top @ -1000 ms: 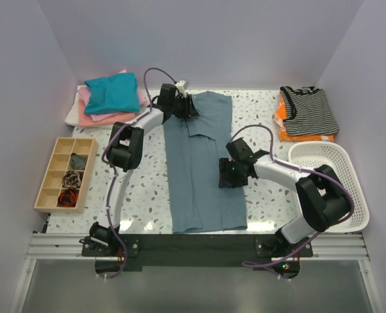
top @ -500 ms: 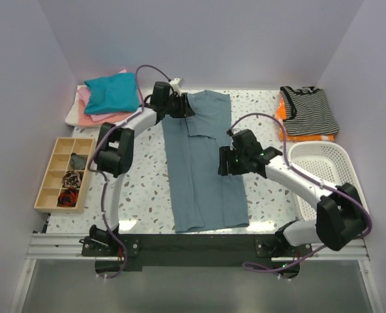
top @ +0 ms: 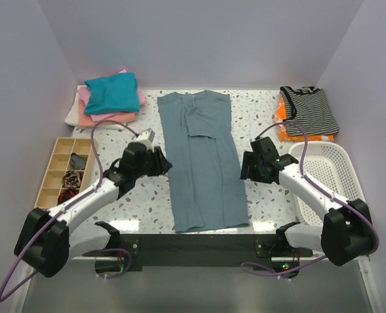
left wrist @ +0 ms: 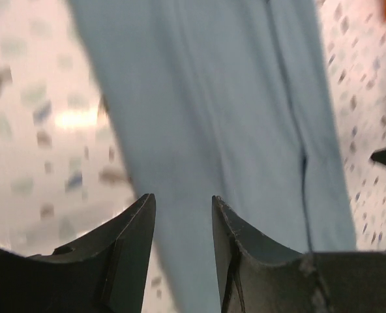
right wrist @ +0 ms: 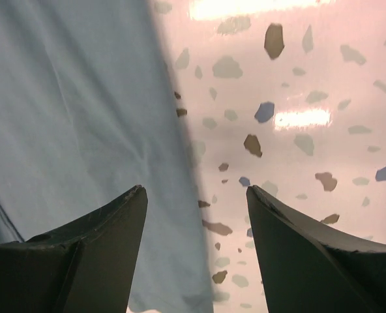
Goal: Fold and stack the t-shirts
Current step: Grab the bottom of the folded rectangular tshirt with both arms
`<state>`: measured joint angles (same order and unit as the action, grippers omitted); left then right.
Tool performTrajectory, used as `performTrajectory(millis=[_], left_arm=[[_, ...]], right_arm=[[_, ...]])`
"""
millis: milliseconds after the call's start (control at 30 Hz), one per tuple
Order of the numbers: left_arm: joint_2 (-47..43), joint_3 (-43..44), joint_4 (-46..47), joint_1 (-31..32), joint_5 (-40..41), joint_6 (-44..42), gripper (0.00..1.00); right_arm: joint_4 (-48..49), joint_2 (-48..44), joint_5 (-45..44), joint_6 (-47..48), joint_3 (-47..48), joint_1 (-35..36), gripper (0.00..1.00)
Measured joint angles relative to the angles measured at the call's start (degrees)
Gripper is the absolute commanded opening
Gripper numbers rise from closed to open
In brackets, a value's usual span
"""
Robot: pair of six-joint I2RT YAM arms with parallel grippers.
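- Left gripper (top: 162,161): jaws parted, nothing between them. In the wrist view (left wrist: 183,251) its two dark fingers (left wrist: 129,251) frame the left edge of the slate-blue t-shirt (left wrist: 232,117). Cloth shows in the gap and speckled desk lies off toward 9 o'clock. The view is blurred, so I cannot tell whether it touches the cloth.
- Right gripper (top: 244,168): jaws spread wide, holding nothing. In the wrist view (right wrist: 196,257) one finger (right wrist: 92,251) sits over the slate-blue t-shirt (right wrist: 62,98) and the other over bare desk. The shirt's right edge runs through the gap.
- Slate-blue t-shirt (top: 203,163): lies flat at the centre of the desk (top: 261,114), folded lengthwise into a long strip running from 12 to 6 o'clock. A folded-in flap shows near the 12 o'clock end. The left gripper is just beside it at 9 o'clock and the right gripper at 3 o'clock.
- Folded stack at 10–11 o'clock, well apart from both grippers: teal t-shirt (top: 111,91) on top, pink t-shirt (top: 105,118) beneath, and white t-shirt (top: 72,116) showing at the left side.
- At 1–2 o'clock: a black-and-white striped garment (top: 310,107) on top of orange cloth (top: 282,114).
- At 3–4 o'clock: a white basket (top: 349,171), partly under the right arm.
- At 9 o'clock: a wooden divided tray (top: 57,171) with small dark items in some compartments.
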<state>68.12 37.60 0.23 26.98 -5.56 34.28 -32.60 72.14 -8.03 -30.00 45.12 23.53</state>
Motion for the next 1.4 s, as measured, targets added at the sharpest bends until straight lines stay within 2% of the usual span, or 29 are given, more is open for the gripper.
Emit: performTrajectory(millis=[167, 333, 500, 667, 800, 1000, 1400], left_arm=[[-14.49, -13.14, -11.56, 7.65, 4.20, 8.83, 0.44], [-25.92, -17.31, -19.21, 12.74, 6.25, 17.14, 0.42], [-30.10, -19.87, -24.30, 19.17, 6.71, 23.58, 0.42], [-26.88, -20.26, -25.90, 24.50, 7.48, 27.19, 0.42], [-19.39, -20.06, -25.07, 28.65, 8.04, 29.20, 0.44], [-14.56, -18.36, -21.40, 32.24, 8.90, 30.71, 0.45], [-12.31, -20.13, -13.38, 35.98, 8.28, 35.08, 0.43]], right_arm=[[-2.97, -5.64, 4.57, -1.49, -3.06, -0.59, 0.67], [-5.81, -14.60, 9.42, -3.85, -9.16, 0.37, 0.66], [-10.29, -21.31, 12.13, -9.11, -13.07, 5.31, 0.67], [-12.92, -25.05, 12.02, -12.35, -14.45, 6.56, 0.67], [-13.27, -24.17, 12.11, -13.77, -16.98, 6.58, 0.68], [-12.61, -23.23, 12.76, -14.60, -19.52, 6.58, 0.66], [-6.75, -21.20, 20.22, -15.23, -22.99, 6.80, 0.52]])
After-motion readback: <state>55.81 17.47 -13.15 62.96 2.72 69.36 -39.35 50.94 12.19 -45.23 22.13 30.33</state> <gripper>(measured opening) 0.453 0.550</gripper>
